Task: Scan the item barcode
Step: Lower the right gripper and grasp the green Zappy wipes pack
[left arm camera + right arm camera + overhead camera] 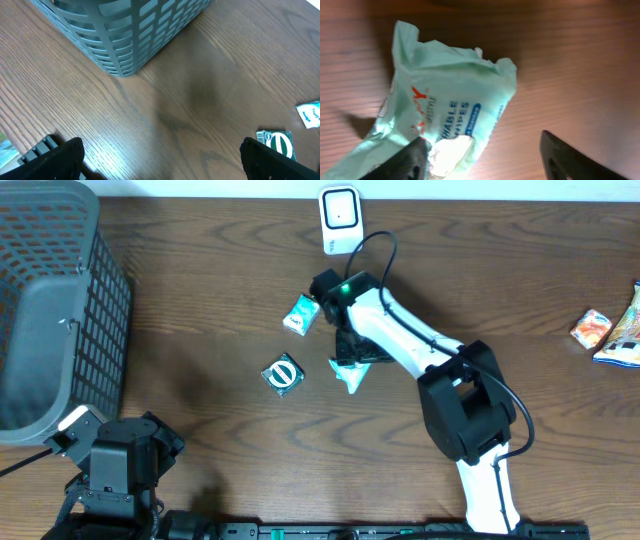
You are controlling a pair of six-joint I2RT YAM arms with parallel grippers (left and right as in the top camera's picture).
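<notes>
Jaws of our right gripper [482, 147] are standing spread over the wipes packet [450, 100] lying on the desk [200, 330] near the scanner [340, 208]. We are judging grasp and scan both pending, and our left gripper [160, 150] is idling wide open.

Wipes packet [353, 377] before scanner [340, 215], basket [105, 310] left.

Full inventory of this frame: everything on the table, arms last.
grey plastic mesh basket: 1, grey, far left
white barcode scanner: 1, white, far edge, centre
teal-and-white sachet: 1, teal and white, left of right arm
round-logo square packet: 1, dark green and white, centre
crumpled mint-green wipes packet: 1, mint green, between right end effector's fingers
orange snack packet: 1, orange, right edge
blue-and-yellow pouch: 1, blue and yellow, cut off at right edge
wooden table: 1, dark brown
left end effector: 1, black, open, near basket
right end effector: 1, black, open, at wipes packet
</notes>
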